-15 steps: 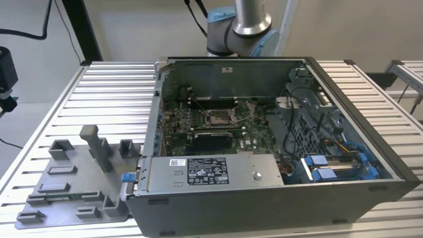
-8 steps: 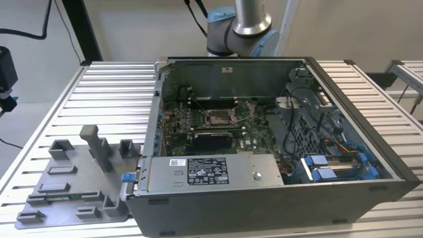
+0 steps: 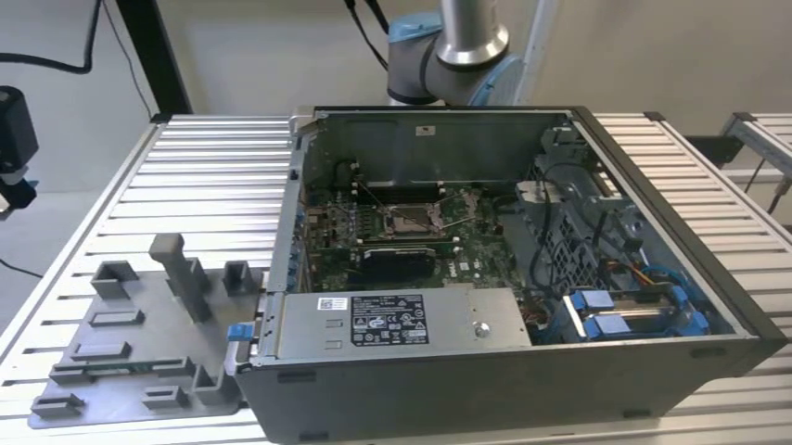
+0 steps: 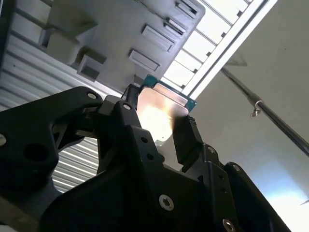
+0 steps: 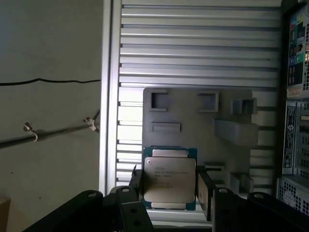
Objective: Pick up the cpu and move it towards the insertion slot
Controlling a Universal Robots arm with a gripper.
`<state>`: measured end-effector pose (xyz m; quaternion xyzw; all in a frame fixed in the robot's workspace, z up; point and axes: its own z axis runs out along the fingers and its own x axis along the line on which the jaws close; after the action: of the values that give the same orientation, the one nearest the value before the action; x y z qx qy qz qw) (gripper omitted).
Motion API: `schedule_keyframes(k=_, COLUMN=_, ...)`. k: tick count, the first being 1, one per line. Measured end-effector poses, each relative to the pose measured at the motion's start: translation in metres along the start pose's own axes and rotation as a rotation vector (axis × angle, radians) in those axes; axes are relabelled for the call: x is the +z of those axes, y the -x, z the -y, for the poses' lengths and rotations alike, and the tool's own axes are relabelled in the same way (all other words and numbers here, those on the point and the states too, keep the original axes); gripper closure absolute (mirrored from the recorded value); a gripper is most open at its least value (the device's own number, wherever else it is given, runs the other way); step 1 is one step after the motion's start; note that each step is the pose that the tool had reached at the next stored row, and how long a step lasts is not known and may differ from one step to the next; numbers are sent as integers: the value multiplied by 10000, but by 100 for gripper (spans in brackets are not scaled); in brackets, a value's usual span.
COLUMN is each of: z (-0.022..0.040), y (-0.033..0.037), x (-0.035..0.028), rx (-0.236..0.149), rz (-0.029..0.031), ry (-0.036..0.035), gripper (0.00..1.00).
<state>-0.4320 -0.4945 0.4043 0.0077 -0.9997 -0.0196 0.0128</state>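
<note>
Nearest the lens in the first wrist view is the black pincer [image 5: 170, 184], clenched on the cpu [image 5: 170, 175] with one finger on each of two opposite edges. The cpu's silvery lid faces this camera, with a green rim showing around it. It is close to square. The slightly longer axis runs out along the fingers, away from the pincer body and towards the tray [image 5: 193, 111] behind it. From here the cpu overlaps one edge of the tray, and I judge it lifted clear rather than resting in a recess. Desk [image 5: 193, 48] slats lie beyond the tray, and the case [image 5: 294, 96] stands on the tray's far flank.

In the second wrist view the pincer [image 4: 157, 120] grips the cpu [image 4: 161, 108] the same way. A pale face glares in the light and I cannot tell which face it is. The tray [image 4: 111, 34] sits well behind the cpu, apart from it, and that supports my reading that the cpu is lifted.

In the exterior view the tray [image 3: 136, 362] lies on the desk [image 3: 210, 158] just beside the open case [image 3: 495, 389]. The slot [image 3: 413, 220] is inside the case on the green board [image 3: 465, 255], well away from the tray.

I'd call the pick done. The carry from the tray to the slot is not yet made.
</note>
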Motion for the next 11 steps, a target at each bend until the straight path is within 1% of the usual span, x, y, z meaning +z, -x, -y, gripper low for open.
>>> schedule_keyframes(k=2, z=0, y=54, x=-1, rx=0, rz=1, ry=0, gripper=100)
schedule_keyframes(k=11, z=-9, y=345, x=-8, rx=0, rz=1, ry=1, gripper=100)
